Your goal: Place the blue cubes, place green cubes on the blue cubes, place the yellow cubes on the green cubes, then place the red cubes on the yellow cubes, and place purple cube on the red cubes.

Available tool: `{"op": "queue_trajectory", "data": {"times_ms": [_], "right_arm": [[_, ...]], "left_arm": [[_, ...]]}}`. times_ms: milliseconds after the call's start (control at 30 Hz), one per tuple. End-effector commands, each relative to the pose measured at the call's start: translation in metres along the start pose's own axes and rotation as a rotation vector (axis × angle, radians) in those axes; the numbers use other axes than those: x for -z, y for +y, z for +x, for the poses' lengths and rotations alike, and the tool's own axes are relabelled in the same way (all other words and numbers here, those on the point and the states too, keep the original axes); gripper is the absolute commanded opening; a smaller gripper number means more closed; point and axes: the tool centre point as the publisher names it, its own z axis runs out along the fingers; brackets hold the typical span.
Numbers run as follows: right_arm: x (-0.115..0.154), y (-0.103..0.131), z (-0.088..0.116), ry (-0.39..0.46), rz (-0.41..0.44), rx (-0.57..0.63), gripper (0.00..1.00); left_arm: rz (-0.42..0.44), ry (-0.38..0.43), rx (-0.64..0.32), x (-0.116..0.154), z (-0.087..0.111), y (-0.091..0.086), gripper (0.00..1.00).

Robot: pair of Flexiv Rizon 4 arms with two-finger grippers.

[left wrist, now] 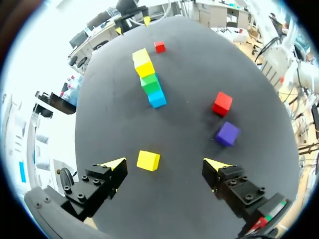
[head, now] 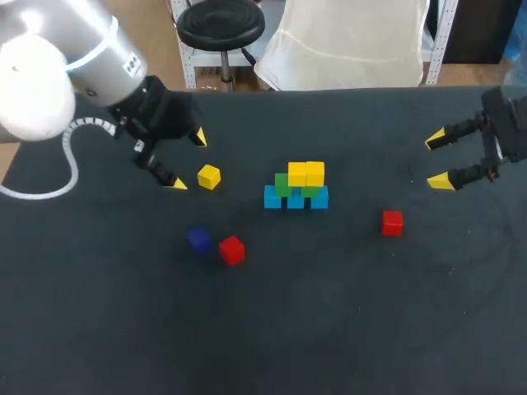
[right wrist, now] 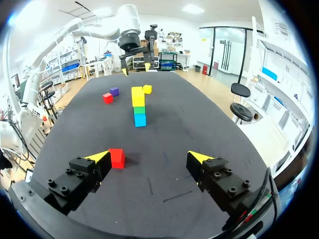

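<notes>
A stack (head: pixel 296 188) of blue, green and yellow cubes is standing on the desk (head: pixel 329 313). At its nine o'clock a loose yellow cube (head: pixel 208 177) is lying just beside the left claw (head: pixel 186 161), which is being held wide open and empty, as is the right claw (head: pixel 437 161). The yellow layer is judged in hand, and straddling that cube is called for next.

A dark counter (head: pixel 346 313) carries everything. Near its middle a row of three blue cubes (head: pixel 296 198) sits side by side, with small gaps between them. Toward the left arm's side lies a loose yellow cube (head: pixel 209 177). Nearer the front, a purple cube (head: pixel 198 239) and a red cube (head: pixel 232 249) lie just beside each other. A second red cube (head: pixel 392 222) lies alone toward the right arm's side.
</notes>
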Motion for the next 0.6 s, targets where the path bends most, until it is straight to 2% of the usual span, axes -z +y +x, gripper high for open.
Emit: {"op": "queue_trajectory", "data": {"times_ms": [33,200,600], "right_arm": [[0.000,-0.001,0.001,-0.003,-0.003,0.001,1.00],[0.000,-0.001,0.001,-0.003,-0.003,0.001,1.00],[0.000,-0.001,0.001,-0.003,-0.003,0.001,1.00]], "left_arm": [[0.097,0.004,-0.001,-0.025,0.006,0.022,1.00],[0.123,0.003,0.000,-0.042,0.013,0.028,1.00],[0.175,-0.001,0.005,-0.055,0.021,0.037,1.00]]}}
